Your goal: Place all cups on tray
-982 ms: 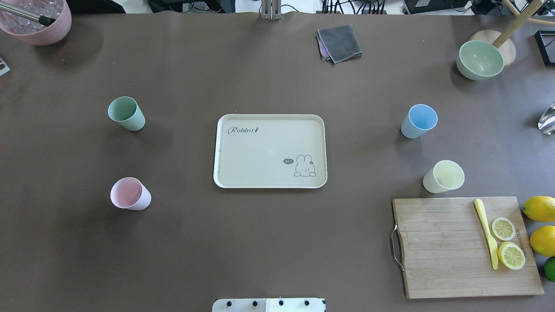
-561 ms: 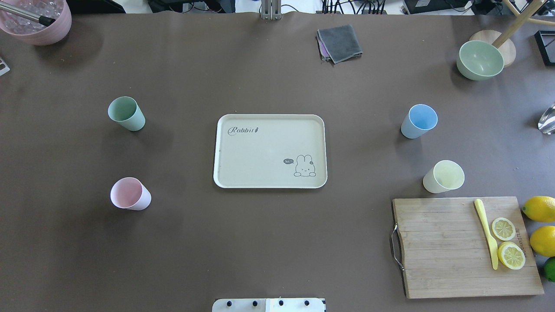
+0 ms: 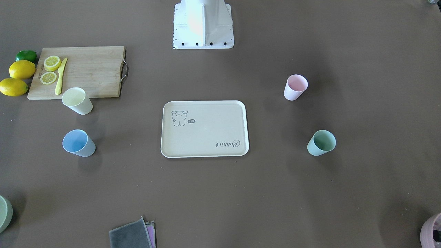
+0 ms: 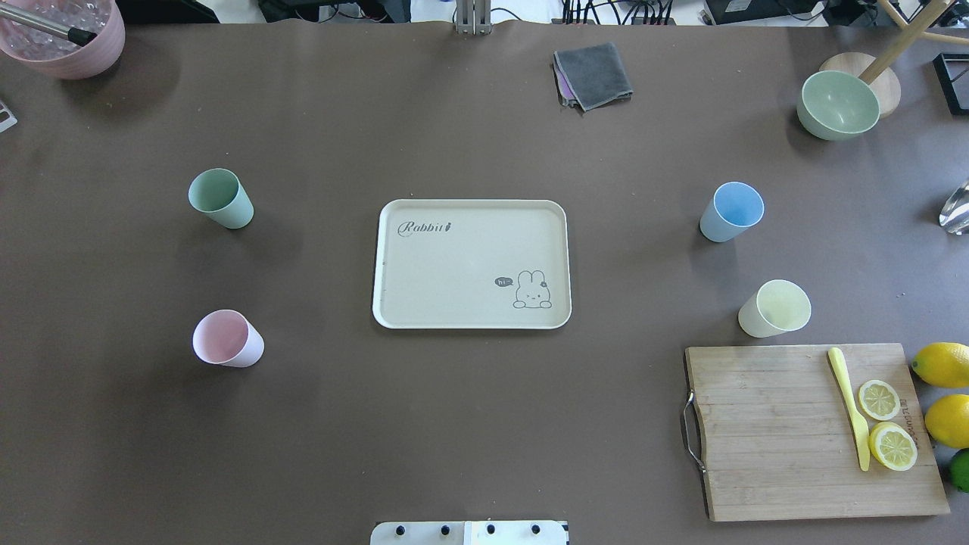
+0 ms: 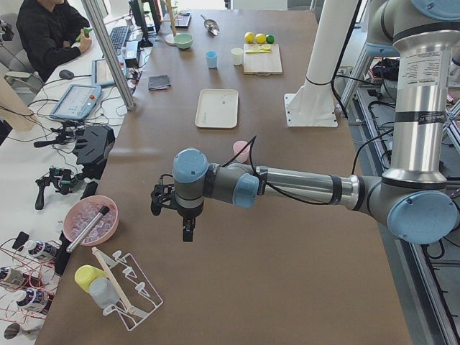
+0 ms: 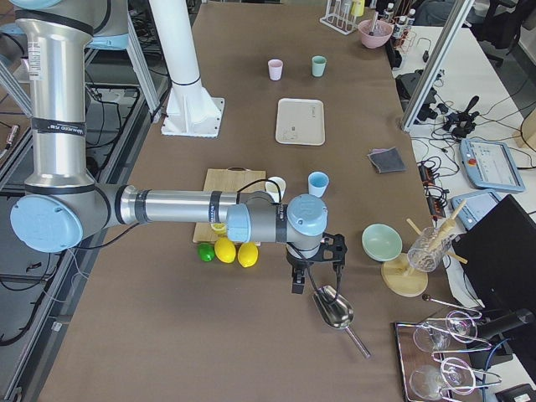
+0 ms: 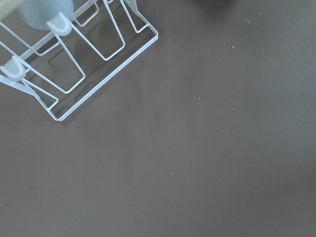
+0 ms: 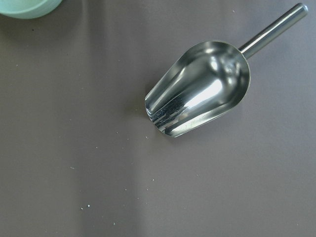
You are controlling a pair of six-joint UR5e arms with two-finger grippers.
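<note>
Around the tray point(image 4: 469, 257), cups wait

Mint cup point(image 4: 220, 197) and pink cup point(image 4: 227, 338) stand left, blue cup point(image 4: 731, 211) and yellow cup point(image 4: 774, 308) right. Left gripper point(image 5: 187, 233), right gripper point(image 6: 297, 285): opening cannot be told. An off-centre pinch could topple one.

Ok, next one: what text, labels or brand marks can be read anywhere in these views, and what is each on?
"Rabbit": script in one corner of the tray.
"hi~": tiny speech bubble beside the rabbit drawing on the tray, barely legible.
Mark along one edge of the cutting board: too small to read.
Printing on the left arm: too blurred to read.
</note>
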